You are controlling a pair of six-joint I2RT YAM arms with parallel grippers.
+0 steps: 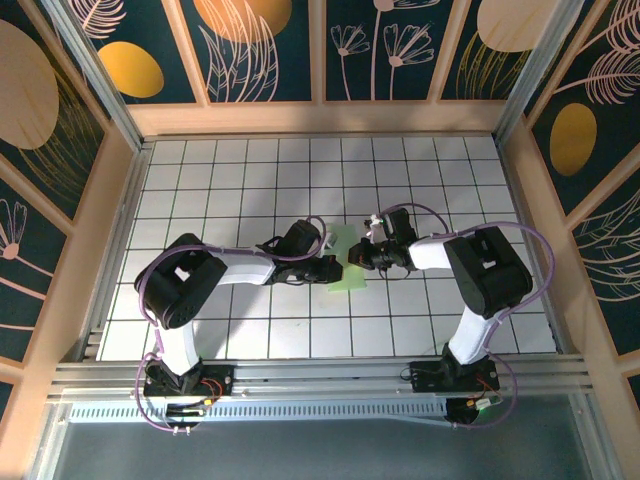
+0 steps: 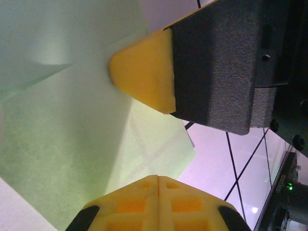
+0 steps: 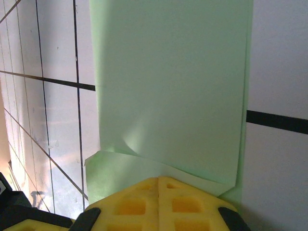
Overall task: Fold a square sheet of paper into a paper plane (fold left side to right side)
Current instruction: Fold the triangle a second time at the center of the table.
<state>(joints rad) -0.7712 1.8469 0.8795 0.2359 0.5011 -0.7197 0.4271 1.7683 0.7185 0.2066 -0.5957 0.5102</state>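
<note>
Top external: left gripper (image 1: 336,268), right gripper (image 1: 357,257) atop green paper (image 1: 352,279)

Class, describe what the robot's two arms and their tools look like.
The left arm and right arm have white links, black joints and looping purple cables. The left tool and right tool are black with yellow fingers bearing square recesses.

The square sheet of paper (image 1: 352,278) lies mid-table (image 1: 250,170) between my two grippers: left gripper (image 1: 336,268) at its left edge, right gripper (image 1: 358,258) on its right.
</note>
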